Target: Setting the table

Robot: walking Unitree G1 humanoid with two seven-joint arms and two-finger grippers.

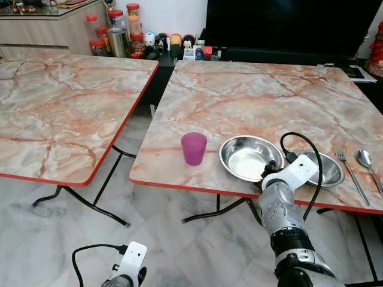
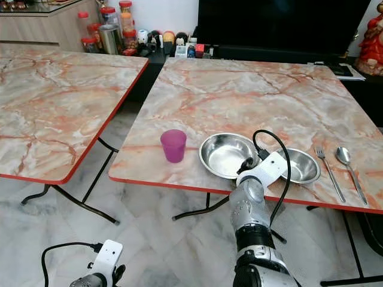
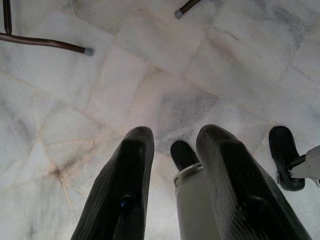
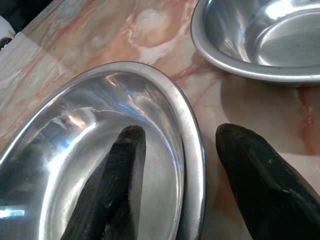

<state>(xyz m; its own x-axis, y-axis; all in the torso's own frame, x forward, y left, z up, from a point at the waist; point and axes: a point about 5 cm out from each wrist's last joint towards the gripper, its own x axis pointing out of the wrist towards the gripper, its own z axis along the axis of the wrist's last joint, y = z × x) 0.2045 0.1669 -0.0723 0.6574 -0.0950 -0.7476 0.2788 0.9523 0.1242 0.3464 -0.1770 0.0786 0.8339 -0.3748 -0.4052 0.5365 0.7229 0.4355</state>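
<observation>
On your far left stands a second marble-patterned table (image 1: 66,113) with a red edge, separated by a gap of pale tiled floor (image 1: 54,239) from the table you are working at. Down low on that side, your left gripper (image 3: 172,190) hangs idle above the floor tiles, its two black fingers parted with nothing between them. Move across to the near table (image 1: 251,95), also marble-patterned with a red rim: the first thing on it is a purple plastic cup (image 1: 194,148), upright, near the front edge and clear of everything else. Just beside it to the right sits the larger steel bowl (image 1: 250,157), empty and shiny. Your right gripper (image 4: 185,170) is at the larger steel bowl, which lies just beside the smaller one; in the wrist view one finger is inside this bowl and the other outside, so the open fingers straddle its rim (image 4: 192,145) without visibly clamping it. Further right, a fork (image 1: 351,174) lies on the tabletop with its tines pointing away from you, and a spoon (image 1: 368,165) lies just beside it near the table's right edge. Along the back, jars and small bottles (image 1: 122,30) crowd a low dark shelf.
</observation>
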